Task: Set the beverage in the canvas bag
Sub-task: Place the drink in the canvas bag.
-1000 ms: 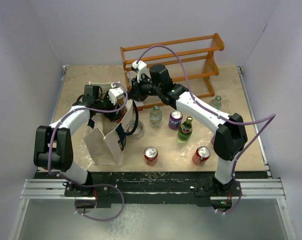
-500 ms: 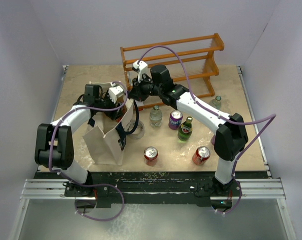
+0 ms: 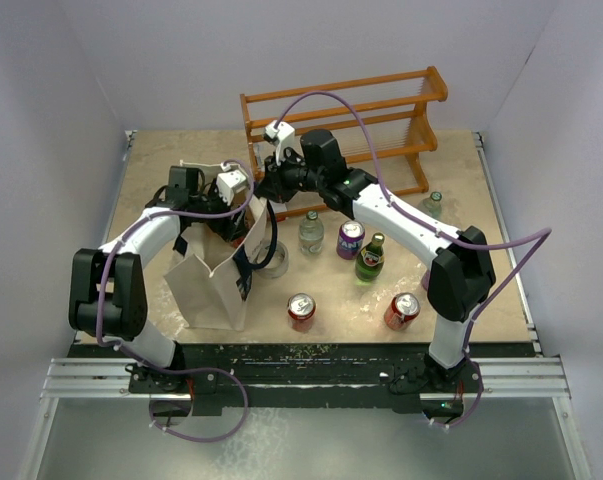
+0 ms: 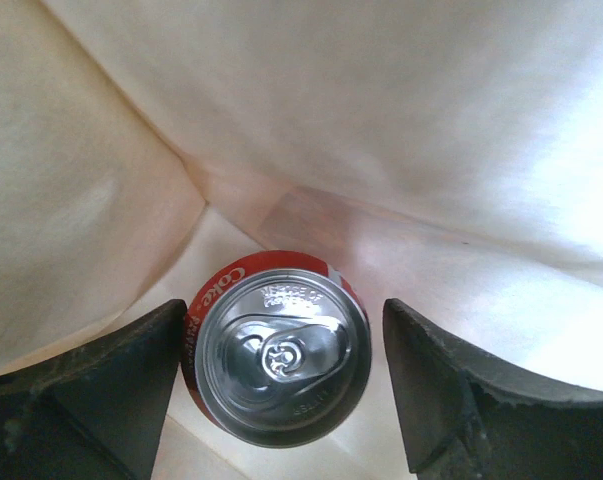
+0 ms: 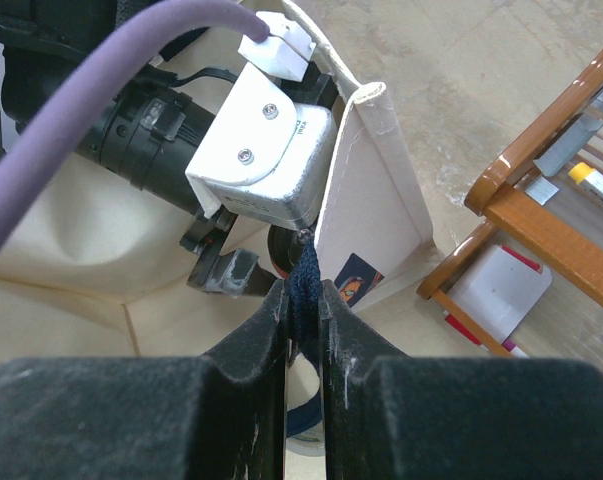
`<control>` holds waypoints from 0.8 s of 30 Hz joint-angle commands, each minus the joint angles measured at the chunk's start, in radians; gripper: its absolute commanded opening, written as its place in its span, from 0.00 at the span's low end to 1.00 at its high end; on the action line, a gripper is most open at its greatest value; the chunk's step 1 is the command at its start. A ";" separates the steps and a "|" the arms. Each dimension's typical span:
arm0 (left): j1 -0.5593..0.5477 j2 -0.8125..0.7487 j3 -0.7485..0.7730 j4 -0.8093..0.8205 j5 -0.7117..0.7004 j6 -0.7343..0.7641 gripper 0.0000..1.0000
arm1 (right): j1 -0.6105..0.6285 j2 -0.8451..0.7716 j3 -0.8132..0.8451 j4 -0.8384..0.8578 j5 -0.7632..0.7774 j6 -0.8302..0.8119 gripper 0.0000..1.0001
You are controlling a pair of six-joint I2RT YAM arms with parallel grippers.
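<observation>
The drink, a red cola can (image 4: 276, 360), stands upright on the floor of the canvas bag (image 3: 213, 285), seen from straight above with its silver top and pull tab showing. Cream cloth walls rise all around it. The left gripper (image 4: 284, 325) is down inside the bag with one dark finger on each side of the can. Its jaws are spread wider than the can: a thin gap shows on the right, while on the left I cannot tell whether the finger touches.

The left arm (image 3: 146, 235) reaches forward from its base and bends down over the bag's rim, its wrist buried in the opening. The right arm (image 3: 391, 215) stretches across the table (image 3: 151, 190) from the other side. The right gripper (image 5: 303, 305) is pinched tight on the bag's dark navy strap (image 5: 303, 275) at the top edge.

Beside the bag stand a clear bottle (image 3: 311, 232), a purple can (image 3: 350, 240), a green bottle (image 3: 371, 258) and two more red cans (image 3: 301, 310). A wooden rack (image 3: 341, 110) stands at the back.

Compared with a second ago, the top view shows both arms and the bag in nearly the same places, and the loose drinks have not moved.
</observation>
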 commanded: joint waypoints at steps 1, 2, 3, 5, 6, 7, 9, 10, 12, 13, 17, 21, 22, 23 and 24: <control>-0.002 -0.053 0.071 -0.026 0.042 -0.028 0.89 | -0.001 0.000 0.028 -0.025 -0.034 -0.011 0.01; -0.002 -0.056 0.078 -0.034 0.041 -0.028 0.91 | -0.002 0.001 0.028 -0.025 -0.036 -0.011 0.01; -0.002 -0.059 0.084 -0.039 0.040 -0.027 0.93 | -0.001 0.001 0.028 -0.024 -0.036 -0.010 0.01; -0.002 -0.065 0.092 -0.047 0.038 -0.026 0.96 | -0.001 0.002 0.028 -0.024 -0.036 -0.010 0.02; -0.002 -0.070 0.095 -0.050 0.037 -0.026 0.97 | -0.001 0.002 0.028 -0.025 -0.039 -0.011 0.03; -0.003 -0.073 0.098 -0.055 0.037 -0.025 0.97 | -0.002 0.001 0.028 -0.024 -0.041 -0.011 0.04; -0.002 -0.084 0.106 -0.067 0.036 -0.022 0.98 | -0.002 0.001 0.027 -0.024 -0.044 -0.012 0.05; -0.002 -0.089 0.111 -0.076 0.036 -0.019 0.98 | -0.002 0.000 0.027 -0.024 -0.044 -0.013 0.05; -0.002 -0.098 0.132 -0.101 0.036 -0.012 0.99 | -0.002 0.001 0.028 -0.024 -0.045 -0.011 0.07; -0.003 -0.103 0.144 -0.117 0.035 -0.008 0.99 | -0.002 0.001 0.028 -0.024 -0.045 -0.012 0.08; -0.002 -0.126 0.184 -0.179 0.029 0.008 0.99 | -0.001 0.004 0.035 -0.025 -0.054 -0.008 0.13; -0.002 -0.165 0.204 -0.202 0.017 0.021 0.99 | -0.001 0.009 0.046 -0.029 -0.063 -0.006 0.18; -0.002 -0.176 0.208 -0.204 0.015 0.024 0.99 | -0.002 0.011 0.047 -0.030 -0.066 -0.006 0.20; -0.002 -0.187 0.214 -0.206 0.013 0.028 0.99 | -0.002 0.014 0.053 -0.031 -0.071 -0.005 0.22; -0.002 -0.195 0.221 -0.209 0.012 0.029 0.99 | -0.001 0.016 0.058 -0.034 -0.079 -0.003 0.24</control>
